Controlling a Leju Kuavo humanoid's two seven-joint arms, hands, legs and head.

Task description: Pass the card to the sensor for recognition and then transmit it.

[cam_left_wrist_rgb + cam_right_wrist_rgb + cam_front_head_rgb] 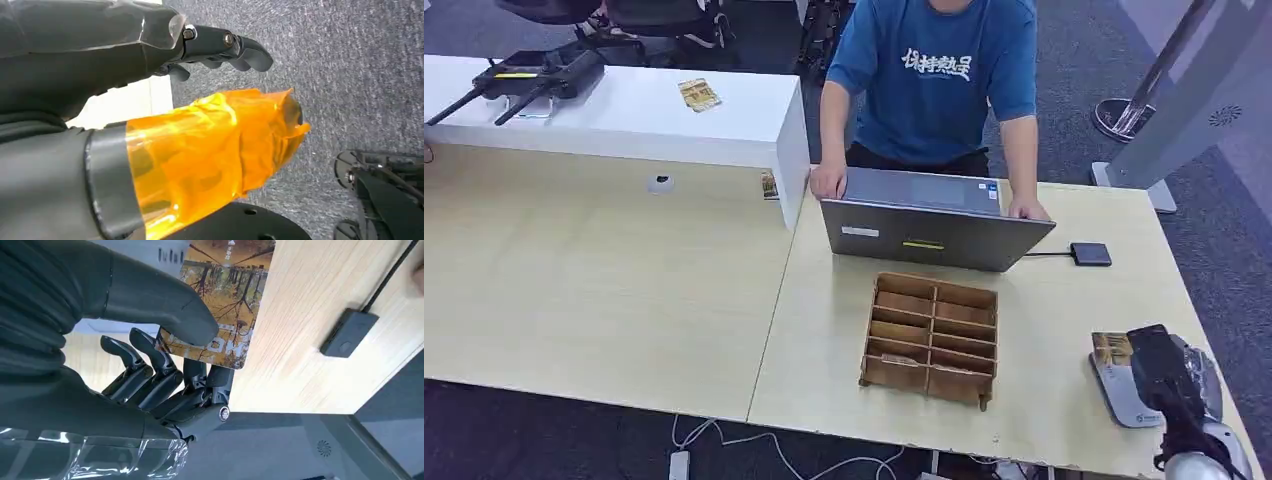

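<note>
The right hand (165,365) pinches the autumn-forest printed card (222,295) at lower right; lift it level, keeping thumb pressure, toward the small black sensor box (1090,253). The left hand (220,47) hangs empty, fingers loosely curled.

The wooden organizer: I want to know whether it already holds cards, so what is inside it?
The wooden organizer has mostly bare compartments; small light items lie in two front ones, too unclear to name. Its walls hide the slot floors.
</note>
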